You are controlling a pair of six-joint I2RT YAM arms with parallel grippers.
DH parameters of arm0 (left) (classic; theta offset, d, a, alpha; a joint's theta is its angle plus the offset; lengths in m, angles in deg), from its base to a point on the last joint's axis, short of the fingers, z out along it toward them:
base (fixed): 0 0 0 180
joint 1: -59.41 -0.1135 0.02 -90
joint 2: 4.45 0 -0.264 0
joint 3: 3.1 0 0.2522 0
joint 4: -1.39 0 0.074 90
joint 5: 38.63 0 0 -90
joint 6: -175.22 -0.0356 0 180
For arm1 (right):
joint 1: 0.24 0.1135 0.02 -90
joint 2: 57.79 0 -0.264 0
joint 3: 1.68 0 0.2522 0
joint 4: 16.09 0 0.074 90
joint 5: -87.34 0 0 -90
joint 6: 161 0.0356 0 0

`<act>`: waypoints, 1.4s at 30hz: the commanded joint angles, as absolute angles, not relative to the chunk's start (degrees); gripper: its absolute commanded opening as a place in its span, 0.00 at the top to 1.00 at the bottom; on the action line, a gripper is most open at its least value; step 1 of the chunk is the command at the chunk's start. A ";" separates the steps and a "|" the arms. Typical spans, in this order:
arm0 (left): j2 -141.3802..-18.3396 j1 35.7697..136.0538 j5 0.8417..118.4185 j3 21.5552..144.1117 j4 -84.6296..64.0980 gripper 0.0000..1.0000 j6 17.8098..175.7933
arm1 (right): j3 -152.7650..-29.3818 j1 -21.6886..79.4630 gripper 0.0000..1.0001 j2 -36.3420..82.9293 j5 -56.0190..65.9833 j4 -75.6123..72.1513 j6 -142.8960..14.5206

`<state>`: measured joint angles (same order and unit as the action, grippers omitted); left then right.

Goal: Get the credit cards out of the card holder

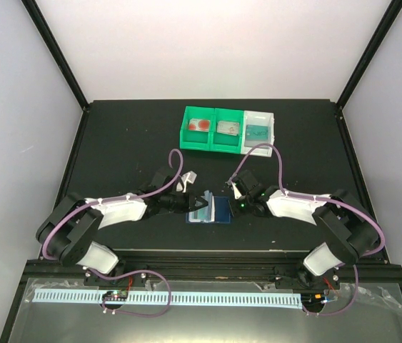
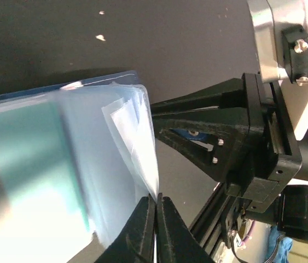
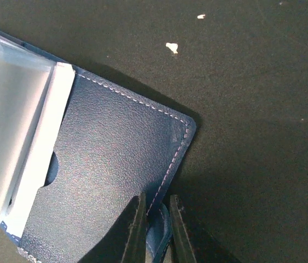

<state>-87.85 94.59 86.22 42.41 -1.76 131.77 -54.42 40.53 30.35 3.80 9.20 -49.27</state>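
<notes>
- Now the dark navy-blue folding card holder point(image 1: 215, 211) lies open on the black table point(image 1: 115, 157), between the two arms and near their gripper tips.
- The right gripper point(image 3: 157, 200) has its fingers almost together, pinching the stitched edge of the navy cover. It looks like the anchoring grip.
- The left gripper point(image 2: 155, 204) has its fingers pressed together at the lower corner of the pale, clear pocket leaves, apparently nipping one thin leaf.
- The step in hand, I judge, is spreading the pockets to reach whatever remains inside. A blurred teal patch behind the leaves may be a card; I cannot tell.
- To do it well, peel the leaf gently while the right grip holds firm, so the card holder neither slides nor lifts. The thin film could slip free or crease.
- Further back, well apart, a green plastic two-compartment tray point(image 1: 215, 146) touches a white plastic tray point(image 1: 273, 132).
- A white card with red circles point(image 1: 199, 124) and a greyish card point(image 1: 227, 128) lie in the green compartments, and a teal card point(image 1: 259, 132) lies in the white tray.
- Only the two grippers crowd the card holder, leaving each other little room.
</notes>
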 commanded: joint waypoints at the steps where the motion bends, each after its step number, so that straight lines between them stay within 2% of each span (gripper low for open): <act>1: -90.48 96.90 88.17 46.70 1.43 0.93 132.70 | -55.23 40.45 0.85 29.97 3.14 7.97 -49.80; 8: -94.82 98.70 86.75 50.86 -1.69 0.77 131.70 | -54.46 40.44 0.74 28.43 1.56 8.22 -49.24; 18: -94.41 98.94 84.63 51.09 -4.34 0.64 129.98 | -54.67 40.35 0.68 19.58 0.83 13.18 -46.66; 22: -92.16 98.57 81.82 51.69 -8.66 0.50 128.74 | -56.47 40.38 0.67 18.71 6.86 13.70 -43.66; 26: -91.05 97.69 79.91 50.78 -11.19 0.42 127.73 | -55.91 40.45 0.68 18.40 17.44 7.84 -37.84; 36: -86.58 94.64 77.10 44.43 -13.22 0.36 125.72 | -61.72 40.36 0.69 30.87 15.21 9.91 -42.72; 42: -83.85 93.82 76.99 43.09 -15.44 0.39 125.26 | -62.49 39.05 0.72 35.46 15.37 10.69 -43.92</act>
